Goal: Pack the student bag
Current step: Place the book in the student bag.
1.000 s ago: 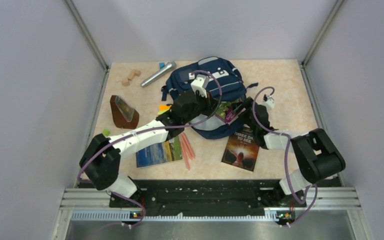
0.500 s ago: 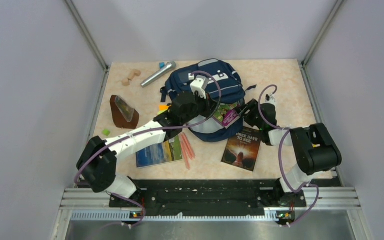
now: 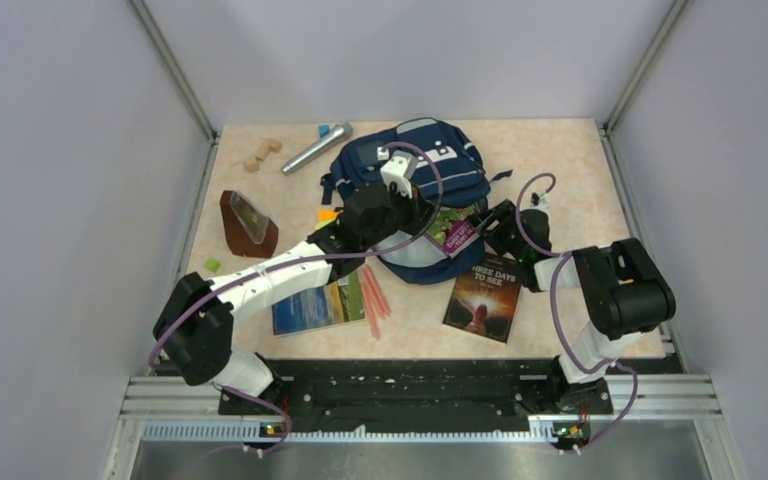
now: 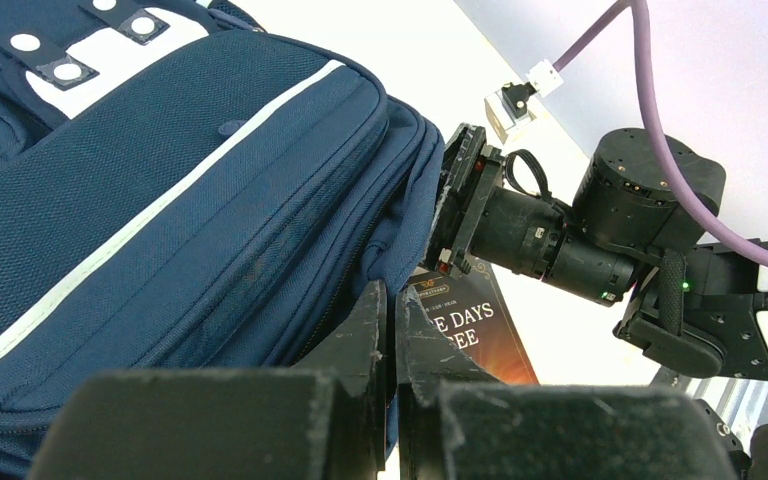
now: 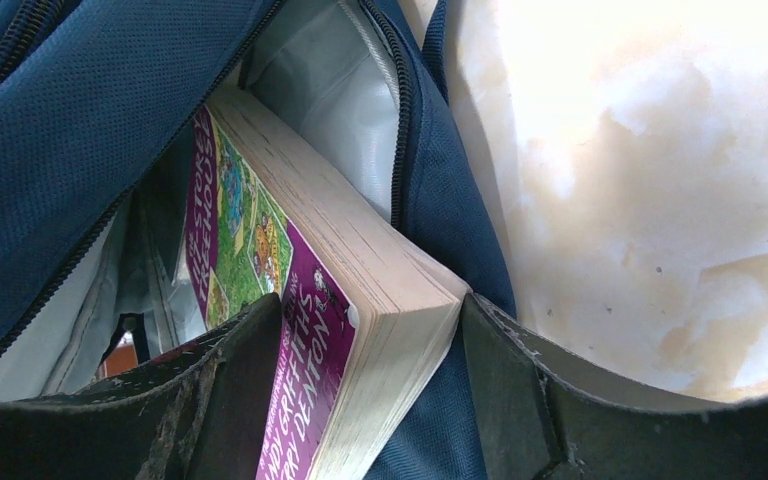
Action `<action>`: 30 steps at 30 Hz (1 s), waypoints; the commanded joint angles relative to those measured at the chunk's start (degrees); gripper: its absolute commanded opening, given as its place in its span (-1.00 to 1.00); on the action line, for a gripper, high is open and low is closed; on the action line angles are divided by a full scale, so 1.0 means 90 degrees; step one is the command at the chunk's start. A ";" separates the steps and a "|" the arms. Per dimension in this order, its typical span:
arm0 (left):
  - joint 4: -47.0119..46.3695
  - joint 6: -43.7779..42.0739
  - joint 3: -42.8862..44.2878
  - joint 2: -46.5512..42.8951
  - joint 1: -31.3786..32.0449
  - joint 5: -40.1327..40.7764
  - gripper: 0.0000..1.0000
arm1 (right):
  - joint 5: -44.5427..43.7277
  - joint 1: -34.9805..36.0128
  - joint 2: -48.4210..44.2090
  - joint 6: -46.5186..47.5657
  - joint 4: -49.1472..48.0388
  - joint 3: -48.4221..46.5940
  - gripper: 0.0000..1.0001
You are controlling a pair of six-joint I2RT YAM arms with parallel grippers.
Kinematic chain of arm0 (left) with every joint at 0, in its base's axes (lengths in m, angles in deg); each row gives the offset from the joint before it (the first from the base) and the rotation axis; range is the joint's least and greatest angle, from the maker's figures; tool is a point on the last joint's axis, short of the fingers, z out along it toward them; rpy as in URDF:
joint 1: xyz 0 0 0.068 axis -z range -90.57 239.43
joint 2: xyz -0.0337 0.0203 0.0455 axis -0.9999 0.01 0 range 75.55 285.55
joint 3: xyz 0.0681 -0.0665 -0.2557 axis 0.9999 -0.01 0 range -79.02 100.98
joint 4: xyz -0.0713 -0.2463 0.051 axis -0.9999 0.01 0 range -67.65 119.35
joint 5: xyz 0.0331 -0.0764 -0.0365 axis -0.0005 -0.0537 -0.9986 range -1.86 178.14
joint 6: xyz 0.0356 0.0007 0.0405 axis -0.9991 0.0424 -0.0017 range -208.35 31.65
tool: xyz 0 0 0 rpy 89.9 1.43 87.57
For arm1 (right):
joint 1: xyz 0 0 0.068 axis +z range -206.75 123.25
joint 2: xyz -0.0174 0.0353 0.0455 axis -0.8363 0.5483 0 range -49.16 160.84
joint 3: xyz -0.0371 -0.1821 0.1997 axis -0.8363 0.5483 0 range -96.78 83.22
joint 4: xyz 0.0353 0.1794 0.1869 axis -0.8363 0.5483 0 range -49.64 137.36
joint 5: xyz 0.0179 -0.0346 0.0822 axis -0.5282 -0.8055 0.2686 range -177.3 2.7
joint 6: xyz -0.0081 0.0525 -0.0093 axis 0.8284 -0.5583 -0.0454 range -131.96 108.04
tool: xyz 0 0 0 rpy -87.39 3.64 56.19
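Note:
The student bag (image 3: 430, 165), navy with grey stripes and a white patch, lies at the table's back middle with its main compartment open toward the arms. My left gripper (image 3: 418, 212) is shut on the blue fabric edge of the bag's opening (image 4: 405, 250) and holds it up. My right gripper (image 3: 487, 222) is part open around a thick purple paperback (image 3: 453, 233). The book (image 5: 290, 270) is partly inside the open compartment, against the pale lining (image 5: 330, 90), and its near corner sticks out between my fingers. The left wrist view shows the right gripper's wrist (image 4: 540, 240) at the bag's mouth.
A dark book titled "Three Days to See" (image 3: 481, 296) lies in front of the bag. A landscape-cover book (image 3: 318, 303) and pink pencils (image 3: 373, 295) lie front left. A silver microphone (image 3: 316, 146), wooden blocks (image 3: 261, 154) and a brown wedge-shaped holder (image 3: 248, 223) stand at the left.
My right arm's elbow has swung in and its gripper has lowered slightly around the purple book. My left gripper holds still on the bag's edge.

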 commanded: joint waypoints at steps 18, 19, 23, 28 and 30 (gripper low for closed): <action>-0.0813 0.0066 0.0129 -0.0510 0.0106 -0.0357 -1.00 | 0.0098 0.0085 -0.0249 -0.0384 -0.0803 0.0610 0.29; -0.0808 0.0065 0.0118 -0.0517 0.0106 -0.0342 -1.00 | 0.0113 0.0083 -0.0140 -0.0363 -0.0828 0.0526 0.24; -0.0777 0.0045 0.0066 -0.0577 0.0106 -0.0310 -1.00 | 0.0262 0.0086 0.0076 -0.0320 -0.1063 0.0258 -0.09; -0.0754 0.0032 0.0054 -0.0586 0.0111 -0.0314 -1.00 | 0.0128 0.0112 -0.0175 0.0089 -0.0691 0.0066 -0.16; -0.0750 0.0041 0.0053 -0.0575 0.0106 -0.0332 -1.00 | 0.0032 0.0130 -0.0393 0.0277 -0.0452 0.0029 -0.16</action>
